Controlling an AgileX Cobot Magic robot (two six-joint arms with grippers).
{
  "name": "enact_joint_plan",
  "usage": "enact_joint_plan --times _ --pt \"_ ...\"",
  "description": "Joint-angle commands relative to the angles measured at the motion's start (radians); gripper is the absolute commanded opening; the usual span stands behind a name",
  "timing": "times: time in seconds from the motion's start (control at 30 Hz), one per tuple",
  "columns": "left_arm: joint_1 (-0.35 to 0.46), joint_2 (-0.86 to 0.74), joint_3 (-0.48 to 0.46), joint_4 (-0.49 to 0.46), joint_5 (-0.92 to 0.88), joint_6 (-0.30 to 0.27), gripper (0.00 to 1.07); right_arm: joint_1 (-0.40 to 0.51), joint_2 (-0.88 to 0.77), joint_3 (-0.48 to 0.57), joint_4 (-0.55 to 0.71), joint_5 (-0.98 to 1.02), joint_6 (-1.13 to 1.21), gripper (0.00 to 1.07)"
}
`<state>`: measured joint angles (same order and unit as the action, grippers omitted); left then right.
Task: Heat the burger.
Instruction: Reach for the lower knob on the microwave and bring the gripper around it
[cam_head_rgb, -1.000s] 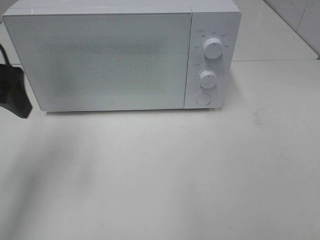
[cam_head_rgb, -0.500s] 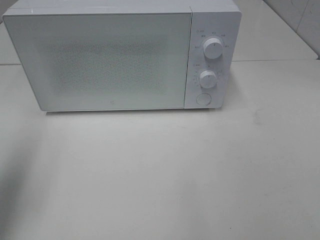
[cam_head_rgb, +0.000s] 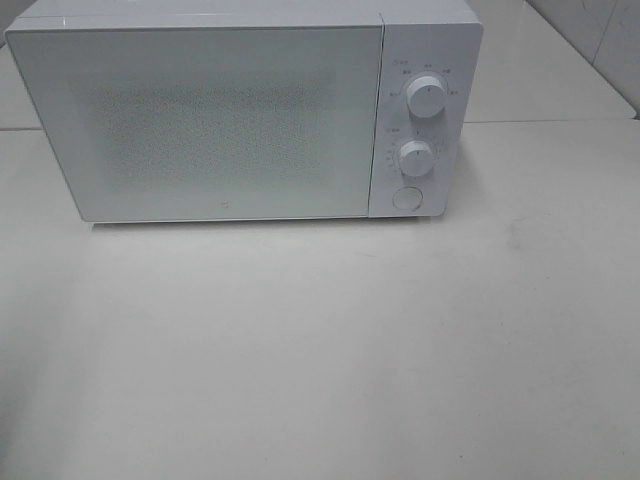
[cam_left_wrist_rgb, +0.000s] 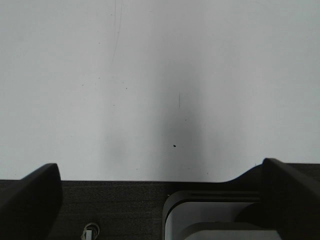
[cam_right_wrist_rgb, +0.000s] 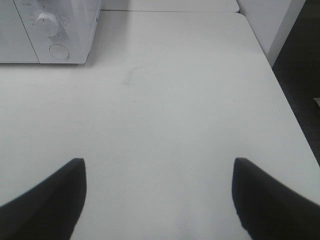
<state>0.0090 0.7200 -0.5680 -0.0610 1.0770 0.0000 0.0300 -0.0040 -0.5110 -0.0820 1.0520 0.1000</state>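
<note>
The burger is out of view in every frame, and so is any plate. A white microwave (cam_head_rgb: 200, 120) stands at the back of the white table (cam_head_rgb: 320, 350) with its door shut; its frosted door hides the inside. Its control panel has two knobs (cam_head_rgb: 427, 97) (cam_head_rgb: 415, 157) and a round button (cam_head_rgb: 406, 197). The microwave's panel corner also shows in the right wrist view (cam_right_wrist_rgb: 55, 30). My left gripper (cam_left_wrist_rgb: 159, 167) is open and empty over the table near its edge. My right gripper (cam_right_wrist_rgb: 157, 162) is open and empty over bare table, well away from the microwave. Neither gripper shows in the high view.
The table's right edge (cam_right_wrist_rgb: 295, 125) drops to a dark floor. A white wall panel (cam_right_wrist_rgb: 272, 20) stands past the far right corner. In the left wrist view the table edge (cam_left_wrist_rgb: 125, 180) meets dark flooring and a white rounded base (cam_left_wrist_rgb: 210, 215).
One second ago a black part of the left arm showed at the left edge of the high view beside the microwave; it has withdrawn out of that view. Nothing else moved.
</note>
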Motion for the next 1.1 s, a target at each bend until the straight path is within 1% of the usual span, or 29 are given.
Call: enact_joint_plan --times 0.03,0.1,0.23,0.3,0.33,0.4,0.43,0.47,0.53,0.6,0.63,0.7,0.73,0.77,0.8,0.83,0.87,0.93,1.1 --pt "0.002 -0.044 0.038 -0.004 0.0 0.0 1.01 -0.007 -0.026 0.001 0.0 -0.01 -0.012 0.76" --pt "0.002 -0.1 0.068 -0.009 -0.037 0.0 1.01 -0.007 -0.026 0.001 0.0 -0.01 -0.012 0.76" --pt "0.002 -0.163 0.067 -0.009 -0.037 0.0 1.01 -0.007 -0.026 0.001 0.0 -0.01 -0.012 0.76" --pt "0.002 -0.231 0.067 -0.008 -0.037 0.0 1.01 -0.007 -0.026 0.001 0.0 -0.01 -0.012 0.76" --pt "0.002 -0.231 0.067 -0.008 -0.037 0.0 1.01 -0.007 -0.026 0.001 0.0 -0.01 -0.012 0.76" --pt "0.002 -0.311 0.067 -0.007 -0.037 0.0 1.01 -0.007 -0.026 0.001 -0.001 -0.01 -0.008 0.76" --pt "0.002 -0.311 0.067 -0.007 -0.037 0.0 1.01 -0.007 -0.026 0.001 -0.001 -0.01 -0.008 0.76" --pt "0.002 -0.371 0.067 -0.007 -0.037 0.0 1.01 -0.007 -0.026 0.001 -0.001 -0.01 -0.009 0.76" --pt "0.002 -0.395 0.067 -0.006 -0.038 0.0 1.01 -0.007 -0.026 0.001 -0.001 -0.01 -0.009 0.76" --pt "0.002 -0.481 0.067 -0.006 -0.038 0.0 1.01 -0.007 -0.026 0.001 -0.001 -0.01 -0.009 0.76" --pt "0.002 -0.481 0.067 -0.006 -0.038 0.0 1.01 -0.007 -0.026 0.001 -0.001 -0.01 -0.009 0.76" --pt "0.002 -0.577 0.067 -0.006 -0.038 0.0 1.01 -0.007 -0.026 0.001 -0.001 -0.01 -0.009 0.76" --pt "0.002 -0.577 0.067 -0.006 -0.038 0.0 1.01 -0.007 -0.026 0.001 -0.001 -0.01 -0.009 0.76" --pt "0.002 -0.649 0.067 -0.006 -0.039 0.0 1.01 -0.007 -0.026 0.001 -0.001 -0.01 -0.009 0.76" --pt "0.002 -0.684 0.067 -0.005 -0.039 0.0 1.01 -0.007 -0.026 0.001 -0.001 -0.01 -0.009 0.76" --pt "0.002 -0.684 0.067 -0.005 -0.039 0.0 1.01 -0.007 -0.026 0.001 -0.001 -0.01 -0.009 0.76" --pt "0.002 -0.742 0.067 -0.003 -0.039 0.0 1.01 -0.007 -0.026 0.001 -0.001 -0.01 -0.009 0.76" --pt "0.002 -0.757 0.067 -0.003 -0.039 0.0 1.01 -0.007 -0.026 0.001 -0.001 -0.01 -0.009 0.76" --pt "0.002 -0.735 0.067 0.003 -0.039 0.0 1.01 -0.007 -0.02 0.001 -0.001 -0.01 -0.009 0.76"
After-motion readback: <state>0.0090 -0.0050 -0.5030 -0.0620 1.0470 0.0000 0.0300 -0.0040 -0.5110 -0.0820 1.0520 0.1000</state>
